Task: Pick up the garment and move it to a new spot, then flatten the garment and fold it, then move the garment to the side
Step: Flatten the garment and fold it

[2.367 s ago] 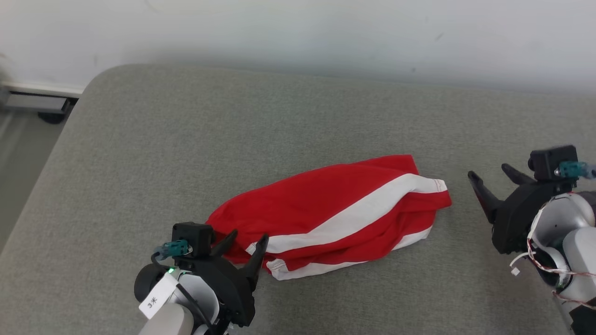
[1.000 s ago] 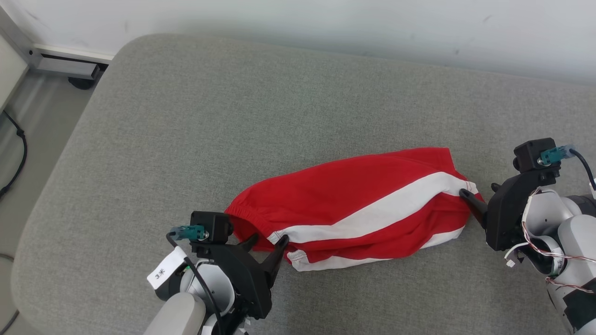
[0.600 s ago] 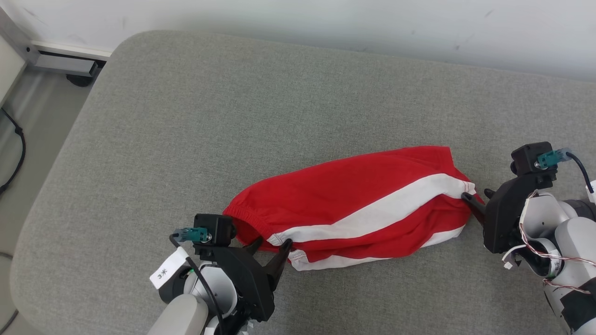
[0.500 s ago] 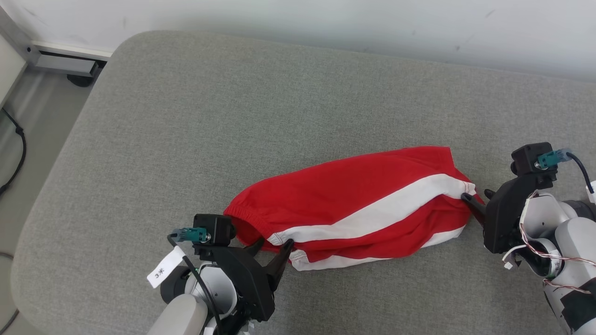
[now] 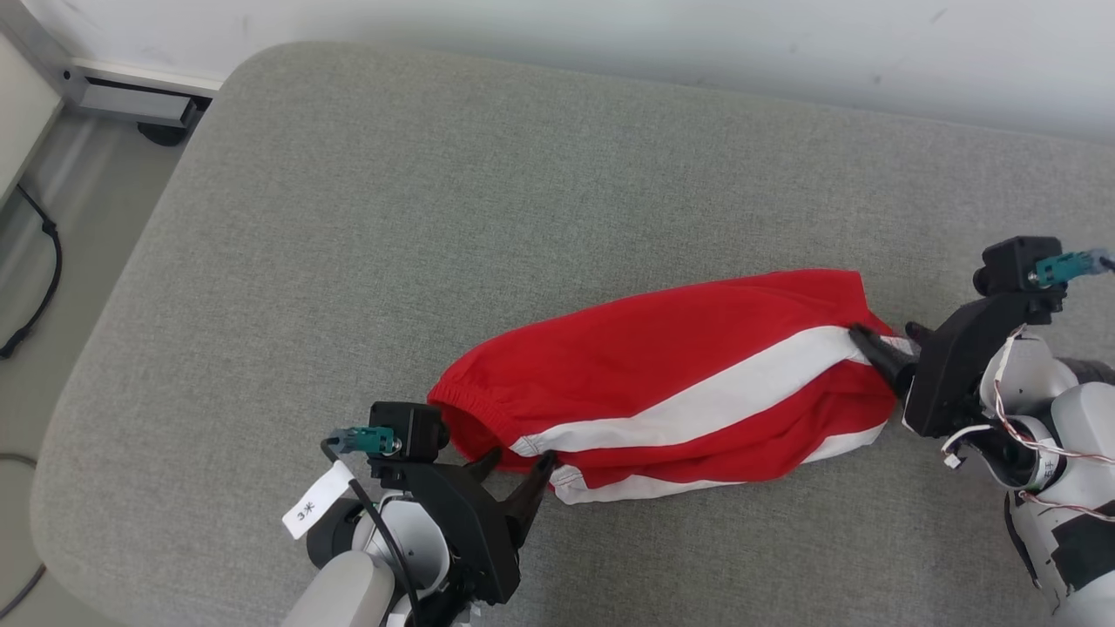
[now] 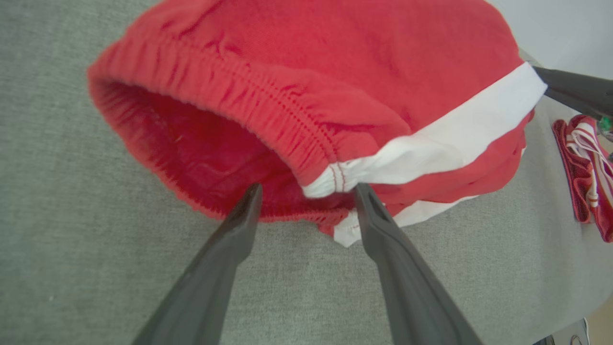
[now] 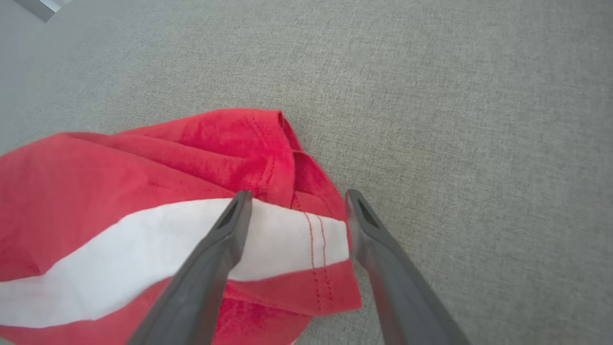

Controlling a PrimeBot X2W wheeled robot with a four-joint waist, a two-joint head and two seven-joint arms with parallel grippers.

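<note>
On the grey cushion (image 5: 435, 218), near its front edge, the red garment (image 5: 671, 383) lies in a loose, bunched roll between the two arms. The right gripper (image 5: 884, 340), which stood well clear of the cloth a couple of seconds ago, has closed in on the hem end. Its jaws are spread, with one finger lying over the white stripe (image 5: 740, 392) and the other just past the fabric's corner. The right wrist view shows the stitched hem sitting between the two fingers. Whether the tips already press into the cloth is hard to tell from here.

The left gripper (image 5: 514, 461) has stayed at the opposite end, jaws likewise spread, tips at the elastic waistband (image 6: 249, 96), nothing pinched. Both ends are therefore bracketed but not yet gripped. The likely next step is for both grippers to close for a two-handed lift to the new spot.

In the head view, the garment's long axis runs diagonally, from the lower left to the upper right. The open waistband faces the left gripper and the leg hem points toward the right one, the white stripe following that same line.
</note>
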